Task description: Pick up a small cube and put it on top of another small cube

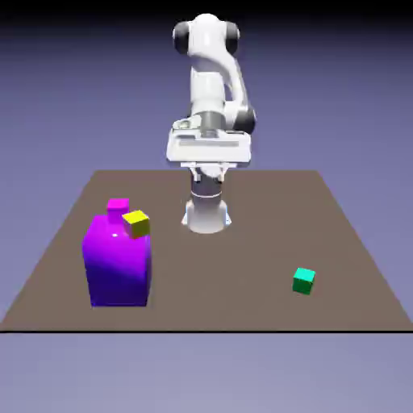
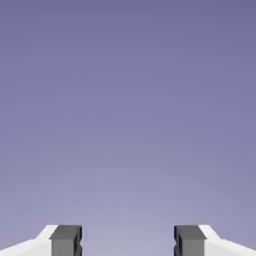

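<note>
The claw hangs high above the worktop, fingers spread apart with nothing between them — only backdrop ahead. The small teal-green cube sits alone at the exterior view's right, well apart from the big purple block.

Three small plain cubes: one teal-green cube at the table's four o'clock, one yellow cube and one magenta cube at nine o'clock. One big glossy purple block there too. One brown table.
</note>
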